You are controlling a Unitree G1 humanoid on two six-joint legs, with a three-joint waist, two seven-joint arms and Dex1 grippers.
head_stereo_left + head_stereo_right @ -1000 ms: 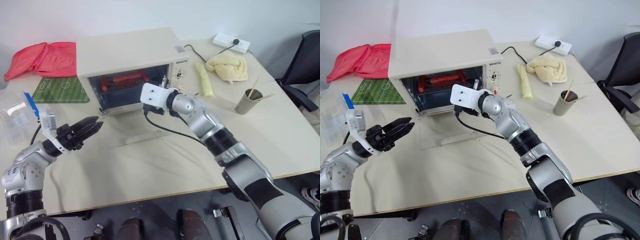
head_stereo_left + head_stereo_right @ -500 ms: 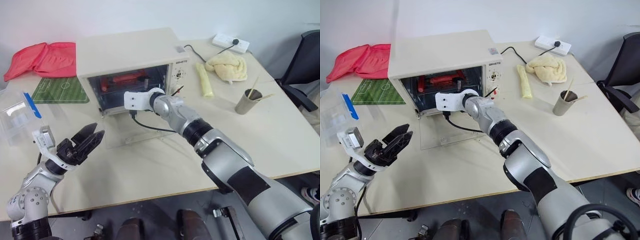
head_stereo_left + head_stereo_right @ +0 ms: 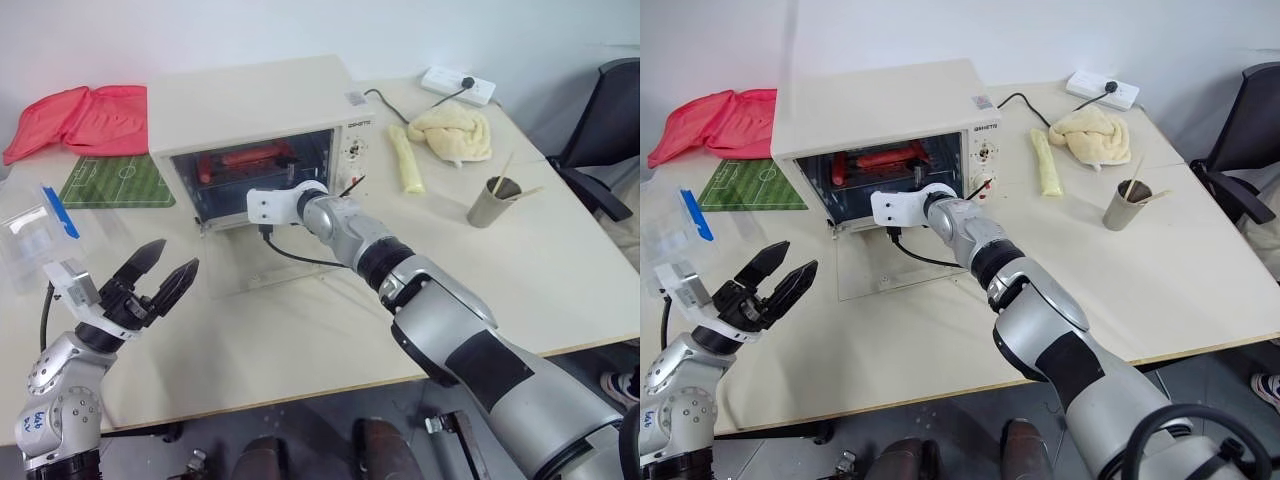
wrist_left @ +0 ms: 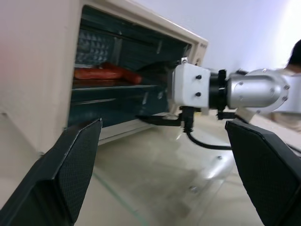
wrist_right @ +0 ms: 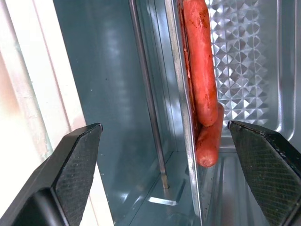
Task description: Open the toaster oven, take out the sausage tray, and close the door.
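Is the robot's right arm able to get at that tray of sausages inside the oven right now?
Probably yes. The door lies flat open, and the right gripper is already at the toaster oven mouth with jaws spread wide; the sausage tray sits between them, nothing in between.

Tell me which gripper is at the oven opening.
The right gripper, jaws open facing the sausages inside the oven. The left gripper hangs over the table, well short of it.
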